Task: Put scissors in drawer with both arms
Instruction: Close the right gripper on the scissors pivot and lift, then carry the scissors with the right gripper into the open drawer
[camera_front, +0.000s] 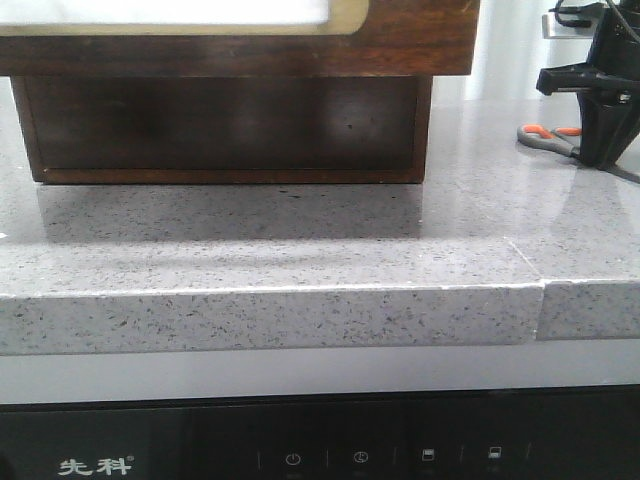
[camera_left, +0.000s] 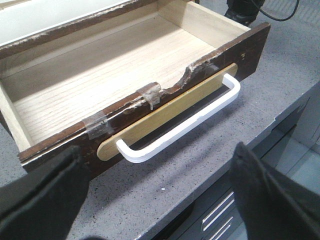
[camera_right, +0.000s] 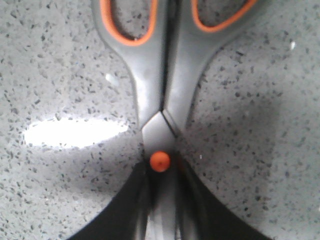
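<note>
The scissors (camera_right: 162, 75) have dark grey handles, orange-lined loops and an orange pivot. They lie flat on the speckled counter at the far right (camera_front: 545, 137). My right gripper (camera_right: 161, 180) is closed onto their blades just behind the pivot; it also shows in the front view (camera_front: 592, 150). The wooden drawer (camera_left: 110, 65) is pulled open and its light wood floor is bare. Its white handle (camera_left: 185, 125) faces my left gripper (camera_left: 157, 155), which is open and empty just in front of the handle, not touching it. The drawer front (camera_front: 400, 45) fills the top of the front view.
The dark wooden cabinet (camera_front: 220, 130) stands on the grey speckled counter (camera_front: 300, 240). The counter's front edge (camera_front: 300, 315) runs close in front of it, with a black appliance panel (camera_front: 320, 450) below. A seam splits the counter at the right (camera_front: 540, 290).
</note>
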